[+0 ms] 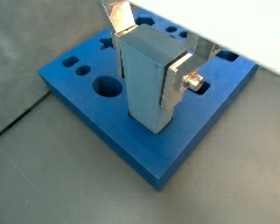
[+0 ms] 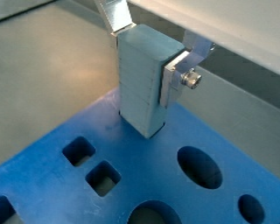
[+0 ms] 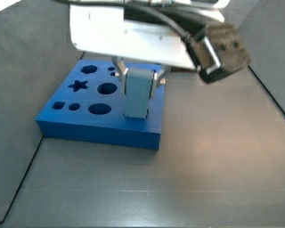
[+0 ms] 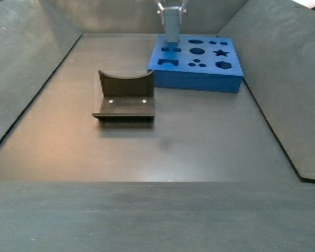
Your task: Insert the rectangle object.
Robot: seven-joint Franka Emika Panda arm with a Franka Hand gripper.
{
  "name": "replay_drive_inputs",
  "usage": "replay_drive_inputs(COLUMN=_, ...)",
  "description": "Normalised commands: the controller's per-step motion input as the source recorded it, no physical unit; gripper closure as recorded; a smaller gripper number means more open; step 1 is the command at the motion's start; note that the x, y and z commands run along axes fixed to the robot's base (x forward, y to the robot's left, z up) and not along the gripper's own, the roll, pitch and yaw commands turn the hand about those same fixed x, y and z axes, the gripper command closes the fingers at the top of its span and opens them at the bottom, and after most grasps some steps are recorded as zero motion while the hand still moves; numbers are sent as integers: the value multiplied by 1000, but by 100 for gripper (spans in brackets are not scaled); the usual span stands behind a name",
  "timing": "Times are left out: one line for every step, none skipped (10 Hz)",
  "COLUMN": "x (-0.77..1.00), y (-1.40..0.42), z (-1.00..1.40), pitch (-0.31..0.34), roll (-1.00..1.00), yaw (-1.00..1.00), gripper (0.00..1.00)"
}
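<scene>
Two silver fingers of the gripper [image 1: 154,48] clamp the rectangle object [image 1: 152,79] near its top, one plate on each side; the block stands upright with its lower end on or in the blue board [image 1: 101,118] near one edge. Whether the end sits in a hole or just on the surface is hidden by the block itself in both wrist views. Finger tops are cut off by the frame edge in both wrist views. In a side view the white wrist housing [image 3: 121,36] sits above the fingers and the block top [image 3: 139,93], arm reaching straight down from above. In a side view only the block [image 4: 171,20] and the finger ends show at the board's [image 4: 200,67] far corner, rest of the gripper cropped out. Same view alone shows the olive-brown U-shaped holder [image 4: 125,96] on the floor, close beside the board. Star, round and square holes in the board are open
</scene>
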Motion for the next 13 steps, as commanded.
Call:
replay_drive_inputs(x=-186, y=0, z=-486, pitch=-89, roll=-11, yaw=51, gripper=100)
replay_drive_inputs(x=-120, y=0, z=-440, pitch=-54, roll=-30, yaw=37, gripper=100)
replay_drive_inputs(x=-3, y=0, z=-423, pitch=0, roll=-39, yaw=6, gripper=100)
replay_drive_inputs(x=0, y=0, z=-183, pitch=0, roll=-31, yaw=0, gripper=100)
replay_drive_inputs(x=0, y=0, z=0, pitch=0, roll=7, yaw=0, gripper=100)
replay_drive_inputs(x=-183, y=-9, z=-891, pitch=-197, roll=50, yaw=0, gripper=100)
replay_drive_inputs(x=-160, y=0, z=-380, pitch=-136, roll=16, yaw=0, gripper=100)
replay_drive_inputs(x=-131, y=0, z=-163, pitch=-89, roll=0, yaw=0, gripper=100)
replay_drive_inputs(x=-254, y=0, z=-494, pitch=-269, roll=0, yaw=0, gripper=100)
replay_drive_inputs(x=-214, y=-54, z=-734, pitch=-276, roll=14, yaw=0, gripper=100)
replay_drive_inputs(x=-83, y=0, z=-683, pitch=-203, roll=0, yaw=0, gripper=100)
replay_drive_inputs(x=0, y=9, z=0, pitch=0, roll=-23, yaw=0, gripper=100)
replay_drive_inputs(x=0, y=0, z=0, pitch=0, roll=0, yaw=0, gripper=100)
